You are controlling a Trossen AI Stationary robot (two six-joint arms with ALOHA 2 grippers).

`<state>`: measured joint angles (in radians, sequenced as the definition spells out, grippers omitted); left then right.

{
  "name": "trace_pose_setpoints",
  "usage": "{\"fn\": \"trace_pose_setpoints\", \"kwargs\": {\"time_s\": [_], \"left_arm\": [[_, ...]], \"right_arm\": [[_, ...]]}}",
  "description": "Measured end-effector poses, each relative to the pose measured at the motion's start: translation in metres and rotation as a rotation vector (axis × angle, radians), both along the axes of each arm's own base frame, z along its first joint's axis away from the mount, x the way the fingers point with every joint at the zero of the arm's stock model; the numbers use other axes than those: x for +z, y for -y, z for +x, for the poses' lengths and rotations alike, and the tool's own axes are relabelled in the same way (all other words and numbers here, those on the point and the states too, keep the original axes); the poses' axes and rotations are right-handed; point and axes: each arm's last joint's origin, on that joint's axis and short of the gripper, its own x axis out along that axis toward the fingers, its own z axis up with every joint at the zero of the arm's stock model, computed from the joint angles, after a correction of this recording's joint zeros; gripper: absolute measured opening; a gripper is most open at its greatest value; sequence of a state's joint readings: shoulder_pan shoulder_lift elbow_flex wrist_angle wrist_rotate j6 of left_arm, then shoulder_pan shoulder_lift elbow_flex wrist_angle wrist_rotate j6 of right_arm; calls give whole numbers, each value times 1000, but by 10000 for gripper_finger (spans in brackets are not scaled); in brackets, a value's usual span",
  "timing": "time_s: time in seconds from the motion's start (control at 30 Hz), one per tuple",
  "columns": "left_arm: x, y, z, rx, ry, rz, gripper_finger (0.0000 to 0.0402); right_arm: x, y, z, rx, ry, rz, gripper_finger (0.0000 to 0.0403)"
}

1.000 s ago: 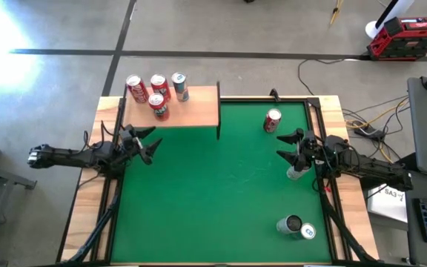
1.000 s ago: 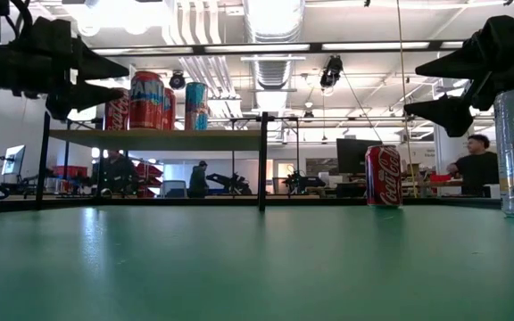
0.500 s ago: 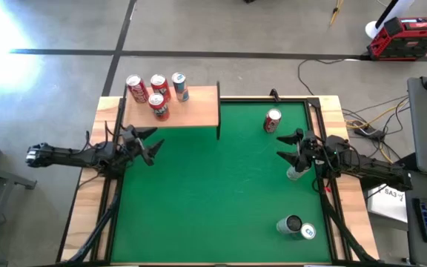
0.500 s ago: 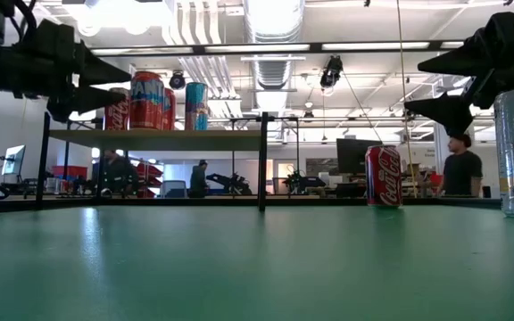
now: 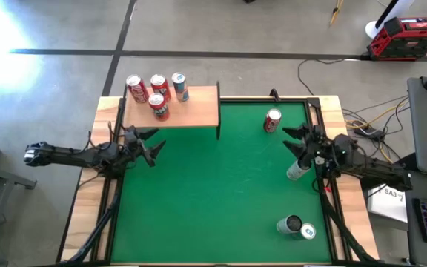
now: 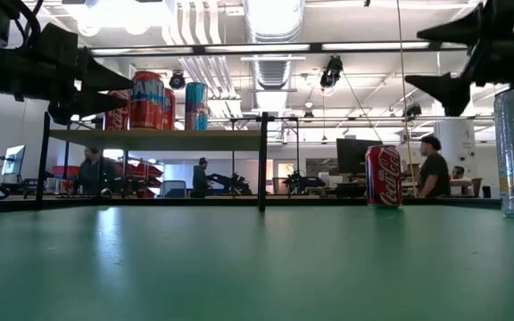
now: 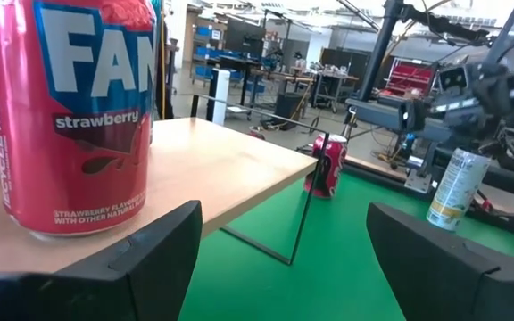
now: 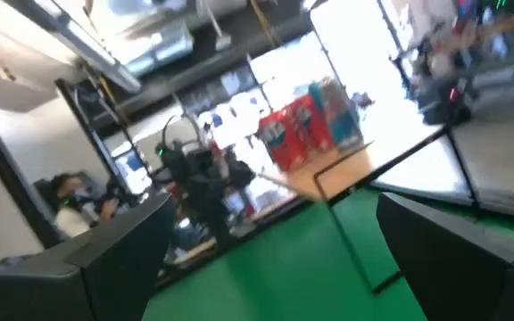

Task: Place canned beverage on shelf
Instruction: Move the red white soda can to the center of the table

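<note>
Both hands are open and empty: the left hand (image 5: 145,143) hangs just in front of the shelf (image 5: 199,111), which bears four cans (image 5: 157,94); the right hand (image 5: 296,142) hovers over the green mat between a red can (image 5: 273,121) and a pale can (image 5: 296,170)

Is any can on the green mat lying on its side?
No, none is. The red can and pale can stand upright.

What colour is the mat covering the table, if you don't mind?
Green mat; the high view shows it best.
</note>
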<state>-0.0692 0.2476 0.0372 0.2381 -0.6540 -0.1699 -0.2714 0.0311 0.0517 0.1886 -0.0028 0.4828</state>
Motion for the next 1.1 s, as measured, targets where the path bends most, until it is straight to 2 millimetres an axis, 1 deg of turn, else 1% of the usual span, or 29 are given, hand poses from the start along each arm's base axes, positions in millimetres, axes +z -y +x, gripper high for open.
{"fn": "trace_pose_setpoints", "kwargs": {"time_s": [0.1,0.17,0.27,0.33,0.4,0.47,0.5,0.6,0.73,0.77,0.87,0.93,1.0,1.1], "left_arm": [[-1,0,1,0,-9,1,302],[-1,0,1,0,-14,1,302],[-2,0,2,0,-21,1,302],[-2,0,2,0,-26,2,302],[-3,0,2,0,-30,2,302],[-3,0,2,0,-34,2,302],[-3,0,3,0,-37,3,302],[-4,0,3,0,-42,3,302],[-4,0,4,0,-49,3,302],[-5,0,4,0,-52,4,302],[-5,0,4,0,-58,4,302],[-5,0,4,0,-60,4,302],[-6,0,5,0,-66,4,302],[-6,0,5,0,-72,5,302]], "right_arm": [[23,-1,-5,-26,-89,31,382],[39,2,-6,-111,-162,79,382],[64,6,-6,-267,-257,206,382],[77,10,-4,-371,-362,270,382],[84,13,4,-441,-501,320,382],[84,20,24,-490,-662,348,382],[87,22,33,-501,-709,350,382],[97,28,53,-496,-795,325,382],[110,33,76,-456,-838,299,382],[113,34,80,-447,-856,291,382],[130,35,86,-426,-852,281,382],[133,36,90,-400,-898,266,382],[140,37,95,-365,-902,227,382],[144,38,100,-341,-937,180,382]]}}
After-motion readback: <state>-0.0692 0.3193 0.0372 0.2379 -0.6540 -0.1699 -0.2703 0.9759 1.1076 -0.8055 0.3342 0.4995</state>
